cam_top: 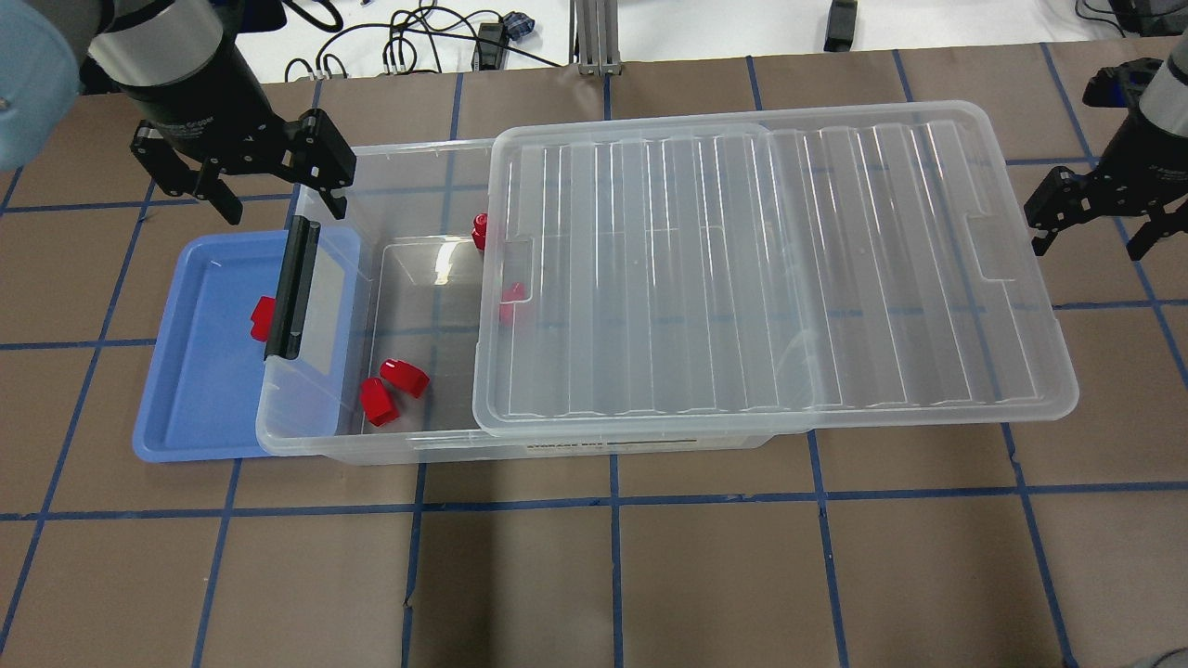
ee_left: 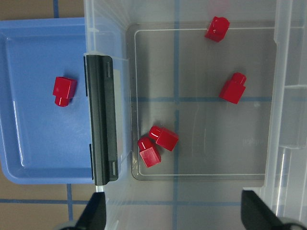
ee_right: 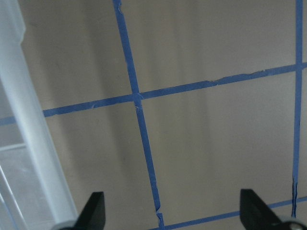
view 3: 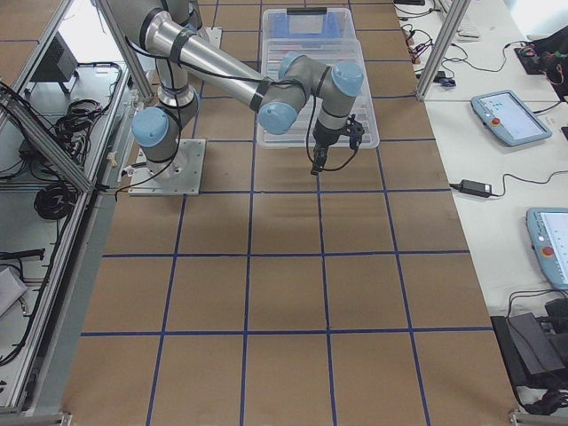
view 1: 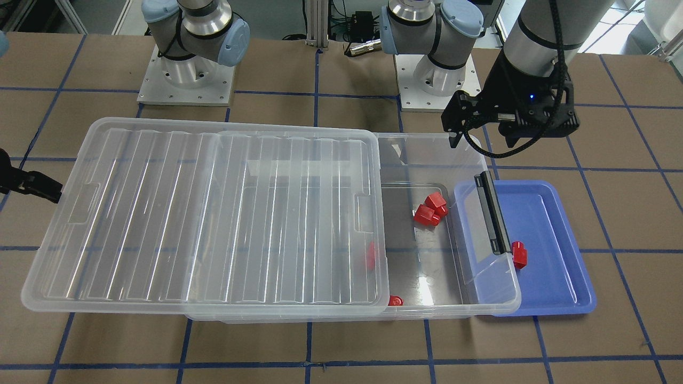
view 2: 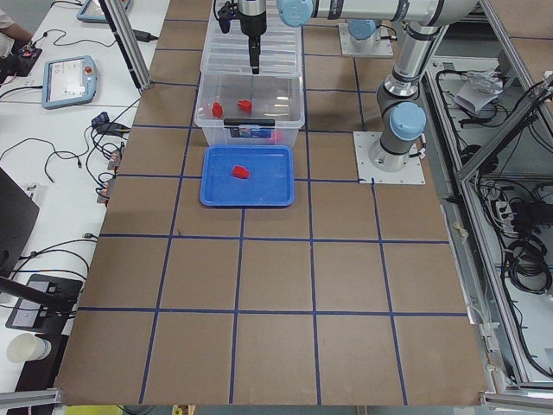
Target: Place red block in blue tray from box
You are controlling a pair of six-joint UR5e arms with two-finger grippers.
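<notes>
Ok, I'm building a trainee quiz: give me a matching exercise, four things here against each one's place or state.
1 red block
2 lid
3 left hand
4 right hand

a open, over the table beside the box
b lying in the blue tray
c slid partway off the box
d open, over the box's uncovered end

Pairs: 1-b, 2-c, 3-d, 4-a

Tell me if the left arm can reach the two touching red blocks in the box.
Probably yes. The lid is slid aside, leaving that end of the box uncovered, and the open left gripper hangs over it. The red blocks lie close to its wall, which may crowd the grasp.
</notes>
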